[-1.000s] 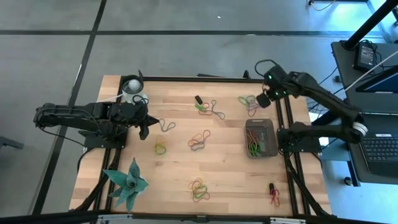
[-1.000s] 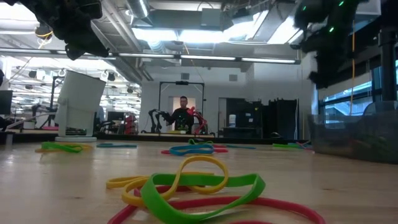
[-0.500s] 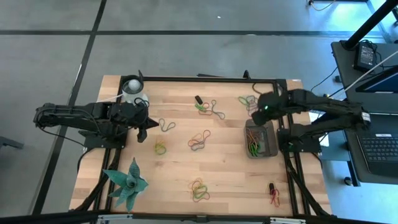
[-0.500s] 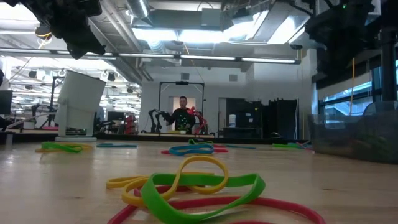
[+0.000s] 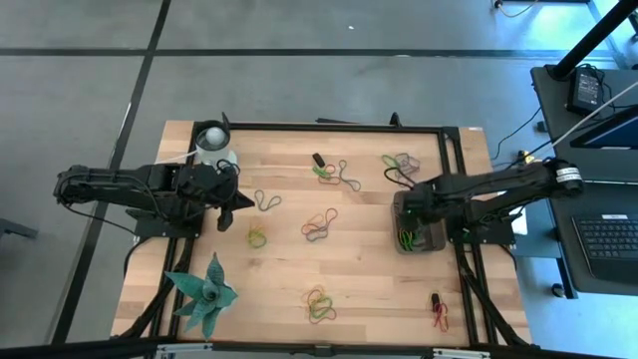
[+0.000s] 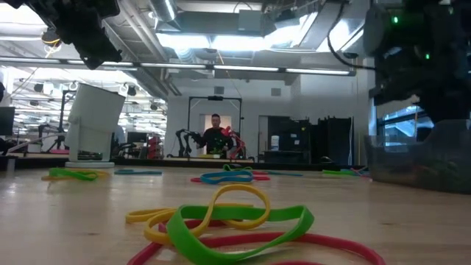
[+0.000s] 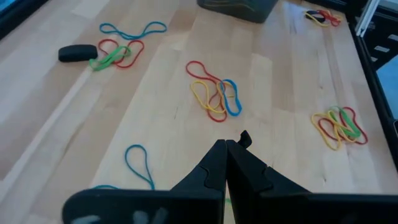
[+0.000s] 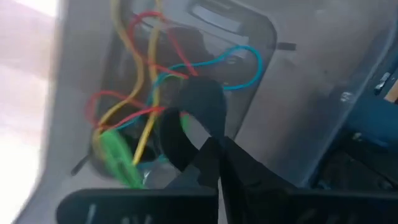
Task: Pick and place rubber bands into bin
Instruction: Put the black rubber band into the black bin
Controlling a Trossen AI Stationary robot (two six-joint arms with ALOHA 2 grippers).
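Observation:
The bin (image 5: 431, 237) is a dark grey tray at the table's right edge with several coloured rubber bands (image 8: 146, 93) inside. My right gripper (image 5: 412, 206) hangs over it, pointing down, shut on a dark rubber band (image 8: 194, 102). More rubber bands lie flat on the wood in small heaps (image 5: 319, 225) (image 5: 319, 304) (image 5: 399, 162). My left gripper (image 5: 236, 202) waits shut above the table's left part, a blue band (image 7: 138, 160) just ahead of it. My right gripper pinches the dark band's near part (image 8: 208, 134) between its two fingertips, coming from above with the fingers pointing down. The band curls out as a loop below the tips, over the inside of the bin. Whether it touches the bands lying there, I cannot tell.
A white cup (image 5: 212, 142) stands at the far left corner and a green plant figure (image 5: 204, 289) at the near left. A small black oblong piece (image 5: 318, 159) lies by the far bands. A black frame (image 5: 454, 179) rims the table. A person stands far off in the room (image 6: 215, 132).
My right gripper has swung from the band heap at the far right toward the near edge and down, and now hangs low over the bin. Its wrist has rolled on the way. The bands on the table lie as before.

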